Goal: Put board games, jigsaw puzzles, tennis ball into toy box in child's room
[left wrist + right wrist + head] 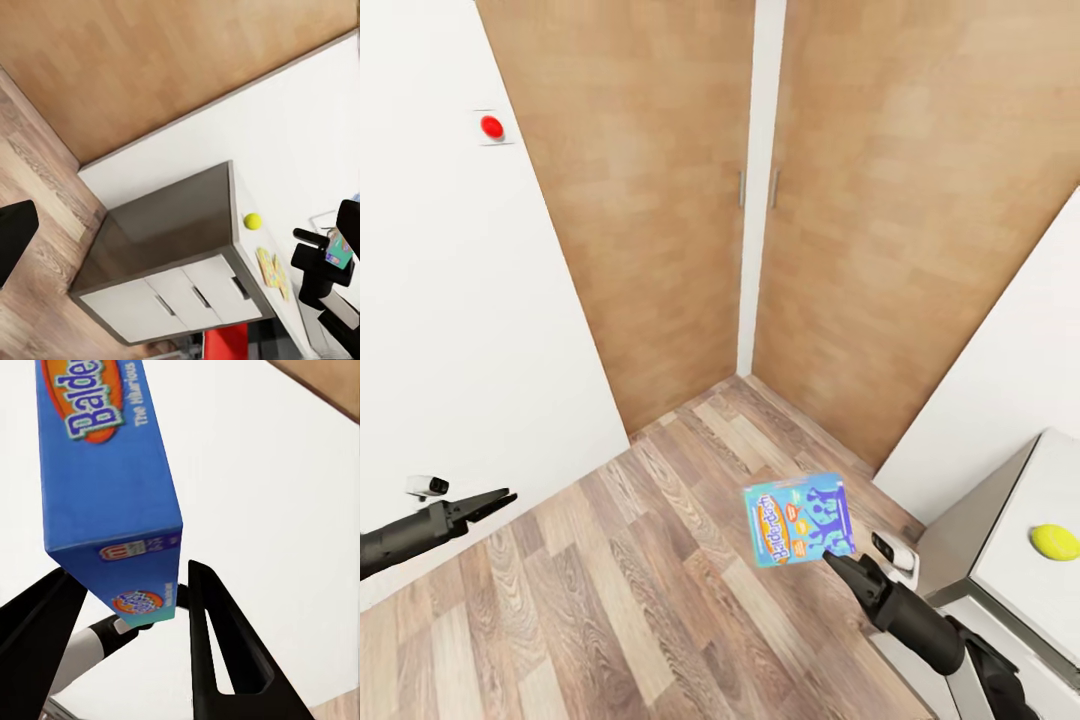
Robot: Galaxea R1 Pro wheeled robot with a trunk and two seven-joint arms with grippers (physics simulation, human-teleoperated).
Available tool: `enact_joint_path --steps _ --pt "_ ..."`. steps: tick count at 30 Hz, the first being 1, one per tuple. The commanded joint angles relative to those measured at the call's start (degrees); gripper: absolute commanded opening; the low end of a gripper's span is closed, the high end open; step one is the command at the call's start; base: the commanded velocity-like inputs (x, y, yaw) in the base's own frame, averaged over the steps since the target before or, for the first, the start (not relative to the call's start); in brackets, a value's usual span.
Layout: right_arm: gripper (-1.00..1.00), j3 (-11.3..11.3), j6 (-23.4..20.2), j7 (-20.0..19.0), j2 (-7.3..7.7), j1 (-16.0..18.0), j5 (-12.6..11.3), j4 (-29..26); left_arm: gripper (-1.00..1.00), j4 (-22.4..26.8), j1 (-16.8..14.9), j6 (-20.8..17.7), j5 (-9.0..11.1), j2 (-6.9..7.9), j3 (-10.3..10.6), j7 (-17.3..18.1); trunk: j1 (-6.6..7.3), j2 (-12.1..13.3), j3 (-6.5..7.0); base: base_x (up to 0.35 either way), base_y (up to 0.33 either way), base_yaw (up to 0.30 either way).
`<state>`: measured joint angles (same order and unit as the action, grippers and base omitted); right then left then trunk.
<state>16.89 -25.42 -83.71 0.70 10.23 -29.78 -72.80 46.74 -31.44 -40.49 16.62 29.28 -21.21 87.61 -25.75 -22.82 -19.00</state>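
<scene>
Our right pincer (828,556) grips the blue Balderdash board game (800,520) by its bottom corner, upright above the floor, near the tabletop (1015,560) with the tennis ball (1054,541). Box looks light, stiff, slick; a corner hold may pivot. Left pincer (500,498) empty, wide open.

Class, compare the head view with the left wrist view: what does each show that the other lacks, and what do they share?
Head view alone: the red wall button, the wooden closet doors with their handles, and the left gripper, its fingers spread open.

Left wrist view alone: the table's drawer fronts, a jigsaw puzzle on its pale top, and something red below the table.

Shared: the tennis ball on the table, and the blue board game held in the right gripper.
</scene>
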Motion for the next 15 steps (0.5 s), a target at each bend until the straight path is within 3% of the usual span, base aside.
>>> enact_joint_path --steps 1,15 --pt "-1.0 0.06 -0.63 -0.17 0.0 -0.12 -0.11 -0.31 1.0 0.08 -0.02 -0.16 0.0 -0.16 0.01 0.2 -0.03 -0.1 0.0 0.0 0.0 -0.154" --pt "-1.0 0.22 -0.59 -0.27 0.07 -0.38 -0.11 -0.85 1.0 0.28 0.0 1.26 -0.01 -0.71 0.03 0.2 -0.03 -0.1 1.25 0.0 0.0 -0.154"
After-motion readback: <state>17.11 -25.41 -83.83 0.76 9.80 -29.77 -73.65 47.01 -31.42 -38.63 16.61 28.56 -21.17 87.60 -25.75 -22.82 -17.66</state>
